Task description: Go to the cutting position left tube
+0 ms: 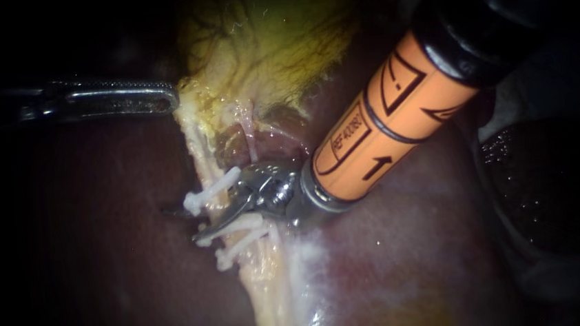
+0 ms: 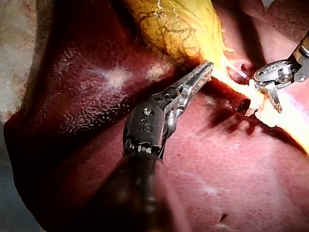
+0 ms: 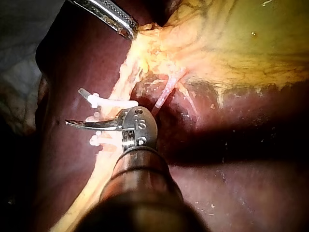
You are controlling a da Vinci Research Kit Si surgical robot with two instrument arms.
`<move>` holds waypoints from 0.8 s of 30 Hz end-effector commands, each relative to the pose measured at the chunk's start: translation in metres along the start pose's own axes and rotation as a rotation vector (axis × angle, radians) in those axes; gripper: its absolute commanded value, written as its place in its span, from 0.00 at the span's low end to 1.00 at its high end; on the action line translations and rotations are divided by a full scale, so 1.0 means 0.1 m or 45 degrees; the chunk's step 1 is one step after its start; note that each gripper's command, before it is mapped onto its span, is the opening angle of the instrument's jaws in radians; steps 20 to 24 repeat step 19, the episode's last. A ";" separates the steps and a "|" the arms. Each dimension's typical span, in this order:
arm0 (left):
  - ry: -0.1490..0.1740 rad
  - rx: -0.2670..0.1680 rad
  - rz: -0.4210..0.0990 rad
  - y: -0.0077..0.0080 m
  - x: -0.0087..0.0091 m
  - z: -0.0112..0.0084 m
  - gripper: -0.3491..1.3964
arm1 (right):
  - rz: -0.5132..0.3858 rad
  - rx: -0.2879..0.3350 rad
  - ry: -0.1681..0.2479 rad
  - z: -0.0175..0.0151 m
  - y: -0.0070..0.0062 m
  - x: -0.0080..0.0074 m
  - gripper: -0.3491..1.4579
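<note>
Clips (image 1: 213, 190) white, rod-like, across stringy tube (image 1: 197, 153); serrated left instrument (image 1: 166, 98) grips gallbladder (image 1: 274, 47).

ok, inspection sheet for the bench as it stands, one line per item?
Surface: dark red liver, glistening, everything lies on it.
Job's things: yellow-green gallbladder; pale left tube carrying three white plastic clips, one set apart from a lower pair.
Clutter: nothing seen.
Tools: left instrument, slim steel tool shut on the gallbladder's edge; right instrument, orange-sleeved, bladed tool open at the left tube, in the gap between the clips.
Cables: nothing seen.
Surroundings: pale mottled surface beyond the liver.
</note>
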State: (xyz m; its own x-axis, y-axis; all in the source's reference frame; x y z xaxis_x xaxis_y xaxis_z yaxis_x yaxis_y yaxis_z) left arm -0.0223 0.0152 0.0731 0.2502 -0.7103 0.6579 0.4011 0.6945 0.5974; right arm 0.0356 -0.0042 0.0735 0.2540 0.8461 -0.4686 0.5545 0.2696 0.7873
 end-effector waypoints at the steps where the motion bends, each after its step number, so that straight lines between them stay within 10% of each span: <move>1: 0.000 0.000 0.000 0.000 0.000 0.000 0.00 | 0.004 0.005 0.002 0.000 -0.004 0.004 0.83; 24: 0.000 0.000 0.000 0.000 0.000 0.000 0.00 | 0.013 0.011 0.010 0.002 -0.015 0.017 0.82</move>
